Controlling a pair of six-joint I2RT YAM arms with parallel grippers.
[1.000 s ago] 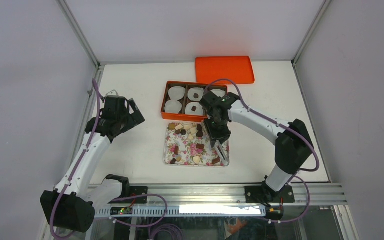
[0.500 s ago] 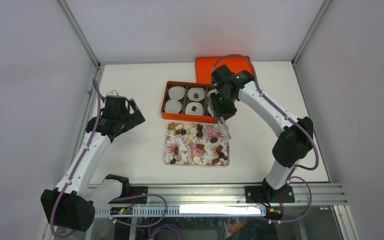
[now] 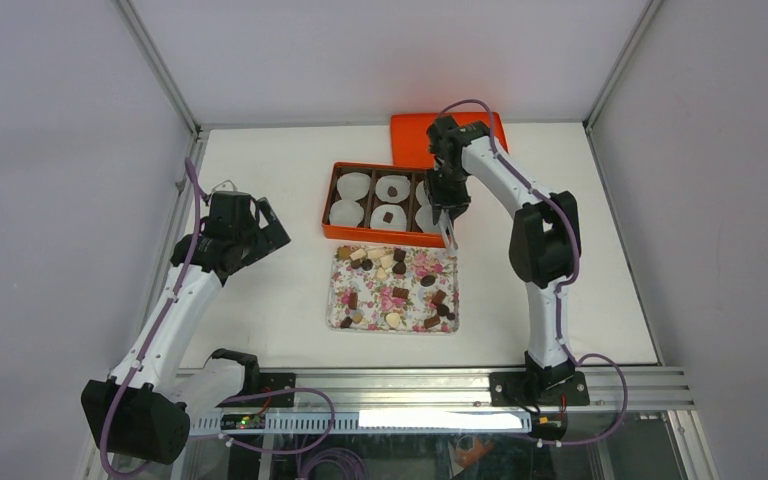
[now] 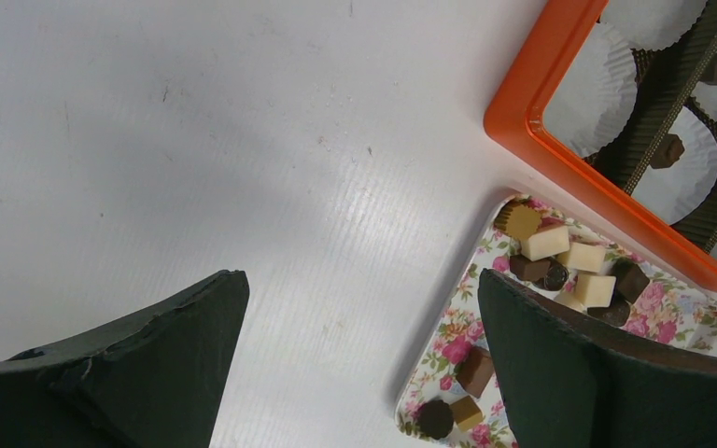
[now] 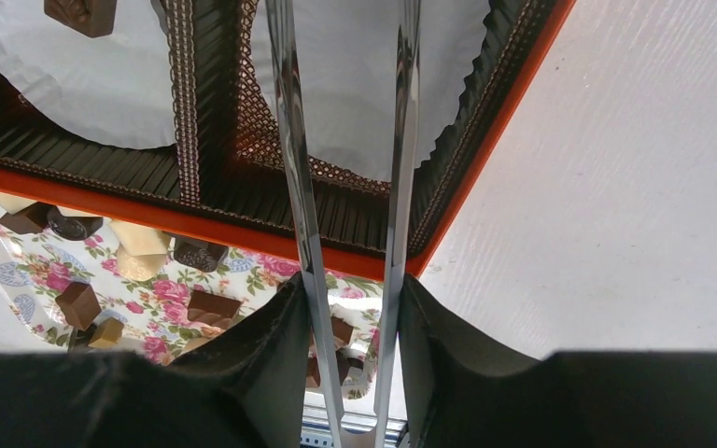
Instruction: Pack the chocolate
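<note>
The orange box (image 3: 370, 238) sat open on the counter (image 3: 260, 170), with its lid (image 3: 407, 140) lying just beyond its far side. Of the six paper cups (image 3: 348, 185) in the box, the two in the middle column each carried one dark piece of chocolate (image 3: 387, 216). The two in the left column were empty, and the right column was largely hidden by the right arm. The right wrist view showed no piece in the visible part of the near right cup. Most of the chocolate lay loose on the floral tray (image 3: 374, 303), just in front of the box's near wall. The right end effector (image 5: 348, 299) was clamped on a pair of tongs (image 5: 291, 168), whose blades stood apart above the near right compartment. Their tips were out of frame, so a carried piece could not be confirmed. The left end effector (image 4: 359, 299) hung to the left of the box, jaws apart and nothing between them. By this evidence, about a third of the cups were filled; filling the rest and fitting the lid were outstanding.
</note>
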